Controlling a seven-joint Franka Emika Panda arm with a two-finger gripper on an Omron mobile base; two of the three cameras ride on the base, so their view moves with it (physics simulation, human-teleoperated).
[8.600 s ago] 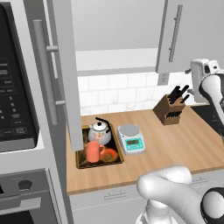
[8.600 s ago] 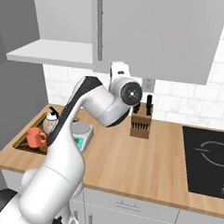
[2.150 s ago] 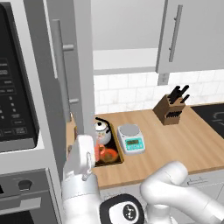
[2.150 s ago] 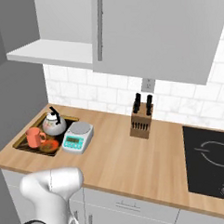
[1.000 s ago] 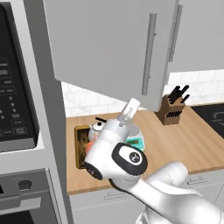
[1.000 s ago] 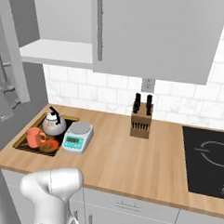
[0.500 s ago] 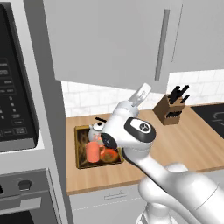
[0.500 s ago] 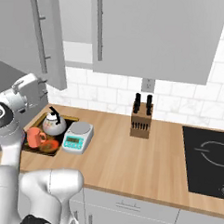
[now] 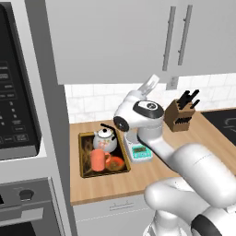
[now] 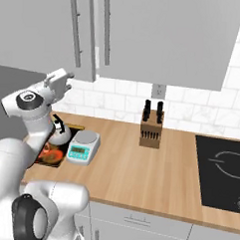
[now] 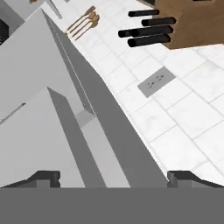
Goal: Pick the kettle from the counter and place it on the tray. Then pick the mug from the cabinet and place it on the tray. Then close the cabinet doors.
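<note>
Just below the wall cabinet's lower edge, the gripper (image 9: 151, 83) stands with its jaws spread wide and nothing between them; in the hand view the two finger tips (image 11: 43, 177) sit far apart, looking along the underside of the cabinet (image 11: 65, 109) toward the tiled wall and an outlet plate (image 11: 153, 82). It appears clear of the door panels, though contact cannot be ruled out from these angles.

Change noted: a second ago the left cabinet door (image 9: 110, 41) still hung partly open over the desk; it now stands nearer shut but still ajar beside the right cabinet door (image 9: 203, 37), their bar handles side by side. In the right base view a slight offset between the two panels remains near the bottom edge (image 10: 95, 66), so the left door is not fully closed yet.

Outward from the arm, the kettle (image 9: 105, 140) stands upright on the tray (image 9: 85, 156), and the mug (image 9: 97, 160) stands on the same tray just in front of it. A white scale (image 9: 140, 152) sits just beside the tray on the desk (image 9: 101, 184), with a knife block (image 9: 180, 114) farther right.

Judgement: both placements are done and the door step is near completion. What remains is closing the left door fully, then withdrawal.
</note>
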